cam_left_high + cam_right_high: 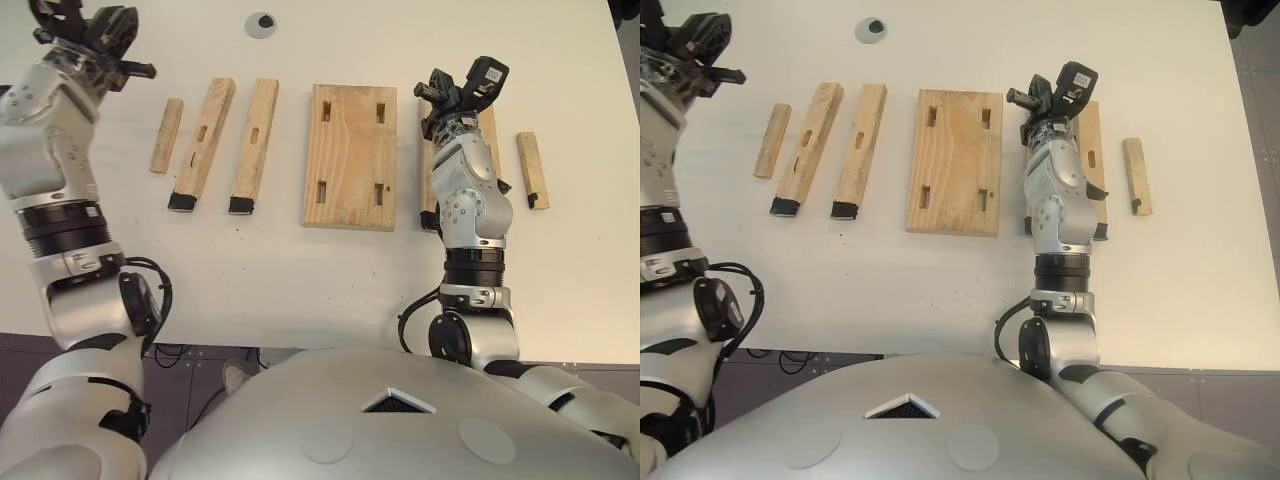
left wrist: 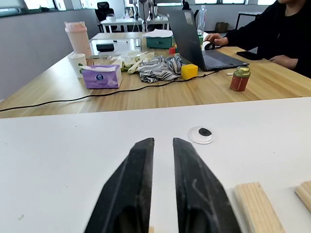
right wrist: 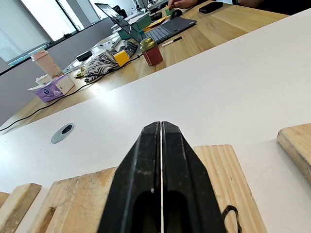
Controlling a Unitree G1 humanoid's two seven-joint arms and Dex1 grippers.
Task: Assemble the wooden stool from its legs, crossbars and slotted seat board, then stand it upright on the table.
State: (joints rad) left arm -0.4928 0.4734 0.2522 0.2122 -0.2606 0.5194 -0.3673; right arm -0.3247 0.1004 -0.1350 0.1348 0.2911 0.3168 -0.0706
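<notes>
The slotted seat board point(image 1: 350, 155) lies flat at the table's middle. Left of it lie two legs point(image 1: 205, 143) point(image 1: 254, 145) with black feet and a short crossbar point(image 1: 167, 135). Right of the board, more legs point(image 1: 490, 130) lie partly hidden under my right arm, with another short crossbar point(image 1: 532, 170) beyond them. My right gripper point(image 1: 420, 92) hovers shut and empty to the right of the board, with the far ends of the legs just beneath it. Raised at the far left is my left gripper point(image 1: 140, 70), slightly open and empty above bare table point(image 2: 163, 143).
A round cable grommet point(image 1: 262, 25) sits in the white table point(image 1: 300, 270) near its far edge. Beyond that edge stands another desk point(image 2: 146, 92) with a tissue box, cloth, jar and laptop. Bare table lies in front of the parts.
</notes>
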